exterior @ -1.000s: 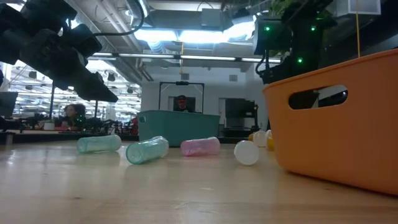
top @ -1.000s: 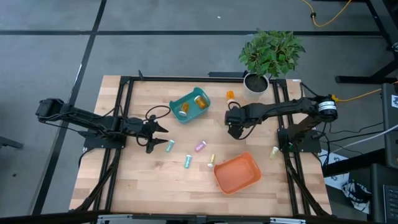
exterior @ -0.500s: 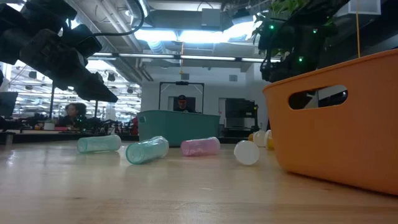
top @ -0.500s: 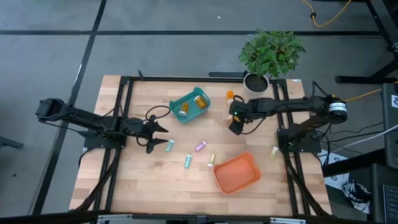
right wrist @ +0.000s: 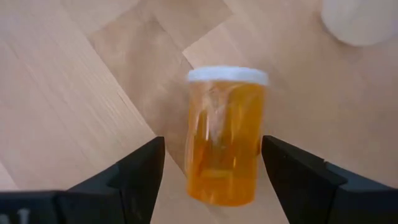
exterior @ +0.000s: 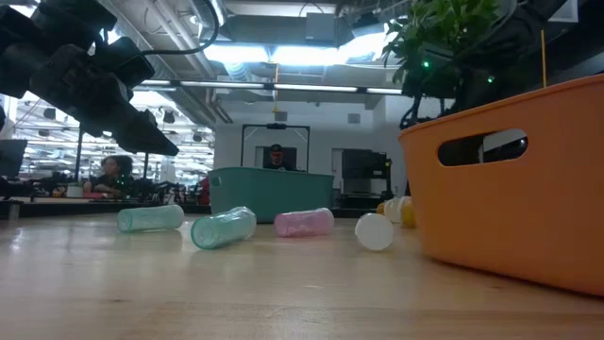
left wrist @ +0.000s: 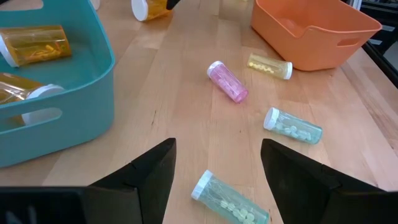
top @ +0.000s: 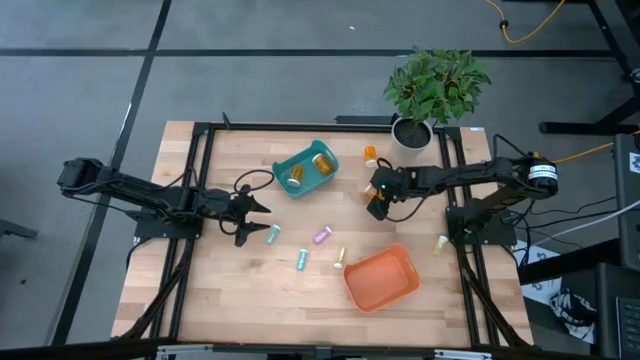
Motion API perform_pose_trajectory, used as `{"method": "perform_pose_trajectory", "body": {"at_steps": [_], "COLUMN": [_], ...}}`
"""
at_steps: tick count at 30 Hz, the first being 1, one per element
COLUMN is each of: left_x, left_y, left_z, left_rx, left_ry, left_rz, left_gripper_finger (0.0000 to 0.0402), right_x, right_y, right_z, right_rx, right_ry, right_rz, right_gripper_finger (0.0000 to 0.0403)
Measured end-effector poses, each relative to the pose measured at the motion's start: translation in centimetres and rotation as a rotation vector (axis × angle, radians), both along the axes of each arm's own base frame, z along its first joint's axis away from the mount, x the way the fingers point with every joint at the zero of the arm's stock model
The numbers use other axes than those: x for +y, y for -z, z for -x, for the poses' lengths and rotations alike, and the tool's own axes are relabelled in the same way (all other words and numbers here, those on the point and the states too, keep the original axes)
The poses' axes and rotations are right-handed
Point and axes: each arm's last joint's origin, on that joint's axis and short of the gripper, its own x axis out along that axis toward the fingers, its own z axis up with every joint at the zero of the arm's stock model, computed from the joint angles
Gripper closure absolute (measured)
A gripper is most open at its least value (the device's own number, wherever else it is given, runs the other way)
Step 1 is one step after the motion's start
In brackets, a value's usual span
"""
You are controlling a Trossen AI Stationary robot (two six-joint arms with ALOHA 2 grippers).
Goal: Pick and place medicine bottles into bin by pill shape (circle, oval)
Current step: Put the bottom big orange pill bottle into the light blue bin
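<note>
An amber bottle (right wrist: pixel 224 143) with a white cap lies on its side on the wood, between the open fingers of my right gripper (top: pixel 376 205), right of the teal bin (top: pixel 279 166); it also shows in the left wrist view (left wrist: pixel 152 7). My left gripper (top: pixel 260 220) is open and empty, just left of a teal bottle (top: pixel 272 235) that lies on its side before its fingers (left wrist: pixel 230 200). A purple bottle (top: pixel 322 236), another teal bottle (top: pixel 301 260) and a yellow bottle (top: pixel 340 258) lie on the table. Another amber bottle (top: pixel 371 153) lies by the plant. My right gripper's fingers (right wrist: pixel 143 168) come slanting down and stand on either side of the amber bottle's body, along its length, cap end away. A gap shows at one finger. Whether the other finger touches the bottle I cannot tell. The bottle lies on the table.
The teal bin holds two amber bottles (top: pixel 322 160). The orange bin (top: pixel 385 282) stands at the near right. A potted plant (top: pixel 435 85) stands at the far right corner. A small bottle (top: pixel 440 243) lies near the right arm's base. Bare wood lies at the near left.
My right arm's forearm and wrist have shifted a little toward the table's right and far edges, while its gripper has stayed at the spot right of the teal bin. In the low view the arm's dark bulk has moved off, baring the plant.
</note>
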Motion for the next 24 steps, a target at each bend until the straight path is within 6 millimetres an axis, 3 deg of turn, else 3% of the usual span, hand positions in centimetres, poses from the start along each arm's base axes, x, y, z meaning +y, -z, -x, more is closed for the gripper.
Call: {"method": "perform_pose_trajectory", "body": {"at_steps": [8,24], "left_x": [0.0,0.0], "left_y": [0.0,0.0], "left_z": [0.0,0.0], "left_rx": [0.0,0.0], "left_ry": [0.0,0.0], "left_rz": [0.0,0.0], "left_gripper_finger": [0.0172,0.0172], "right_x": [0.0,-0.2], "right_y": [1.5,1.6], "right_z": [0.9,0.9], "right_rx": [-0.011,-0.04], "right_ry": [0.096,0.17], "right_rz": [0.02,0.058], "right_gripper_finger": [0.0133,0.0147]}}
